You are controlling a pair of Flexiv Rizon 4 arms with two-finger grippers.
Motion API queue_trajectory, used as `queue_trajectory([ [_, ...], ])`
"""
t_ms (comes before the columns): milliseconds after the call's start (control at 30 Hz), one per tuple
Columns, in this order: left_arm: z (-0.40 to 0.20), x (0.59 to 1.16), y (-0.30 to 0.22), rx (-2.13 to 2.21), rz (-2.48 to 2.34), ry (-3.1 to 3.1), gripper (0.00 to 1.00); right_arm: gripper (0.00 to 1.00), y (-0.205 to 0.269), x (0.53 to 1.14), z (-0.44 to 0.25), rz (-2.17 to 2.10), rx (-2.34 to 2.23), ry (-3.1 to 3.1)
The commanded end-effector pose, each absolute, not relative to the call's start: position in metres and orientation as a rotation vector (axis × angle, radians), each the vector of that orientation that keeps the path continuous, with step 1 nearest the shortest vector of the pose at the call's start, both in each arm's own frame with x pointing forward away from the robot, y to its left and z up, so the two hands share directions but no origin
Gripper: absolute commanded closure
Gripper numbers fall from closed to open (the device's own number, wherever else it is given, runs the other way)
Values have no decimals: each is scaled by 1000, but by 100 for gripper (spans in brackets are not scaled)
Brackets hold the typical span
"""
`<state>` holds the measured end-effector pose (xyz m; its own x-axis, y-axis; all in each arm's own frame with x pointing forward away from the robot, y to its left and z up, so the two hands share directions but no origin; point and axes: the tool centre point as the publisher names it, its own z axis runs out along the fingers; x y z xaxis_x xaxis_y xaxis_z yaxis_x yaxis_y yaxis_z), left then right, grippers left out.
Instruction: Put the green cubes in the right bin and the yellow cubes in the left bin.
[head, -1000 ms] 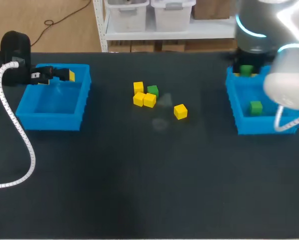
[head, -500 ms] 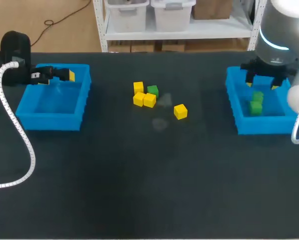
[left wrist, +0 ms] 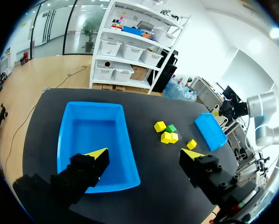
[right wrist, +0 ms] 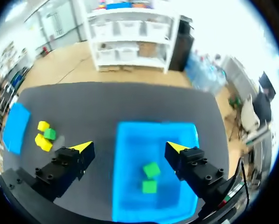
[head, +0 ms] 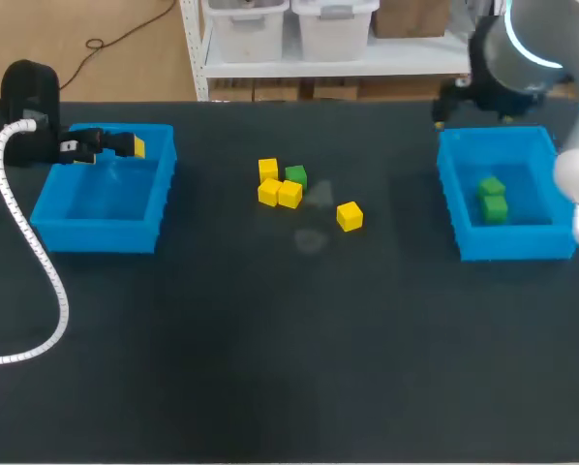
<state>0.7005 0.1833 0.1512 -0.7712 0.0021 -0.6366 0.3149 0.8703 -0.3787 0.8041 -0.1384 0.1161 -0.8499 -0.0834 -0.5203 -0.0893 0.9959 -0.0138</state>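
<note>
1. Now the right gripper [right wrist: 129, 148] has let go and lifted back past the far rim of the right bin [head: 451, 205]; its fingers are spread, with nothing between them.
2. The dropped green cube [head: 491, 186] has settled in that bin, against the other green cube [head: 496, 208].
3. The left gripper [left wrist: 145, 154] has not moved. It hangs over the left bin [head: 96, 235], fingers apart and empty.
4. Mid-table, the last green cube [head: 296, 176] sits among the yellow cubes [head: 289, 195], which are all still unsorted; that green one is probably next.
</note>
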Motion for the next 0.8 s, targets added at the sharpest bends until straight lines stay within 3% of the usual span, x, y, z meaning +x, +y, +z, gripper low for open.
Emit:
queue_trajectory([
  [33, 150, 700, 185, 230, -634, 2376, 0, 0, -102, 822, 122, -38, -256, 2594],
  [500, 150, 700, 185, 230, -634, 2376, 0, 0, -5, 836, 102, -116, -365, 2650],
  [800, 150, 700, 185, 230, -634, 2376, 0, 0, 30, 858, 76, -178, -407, 2703],
])
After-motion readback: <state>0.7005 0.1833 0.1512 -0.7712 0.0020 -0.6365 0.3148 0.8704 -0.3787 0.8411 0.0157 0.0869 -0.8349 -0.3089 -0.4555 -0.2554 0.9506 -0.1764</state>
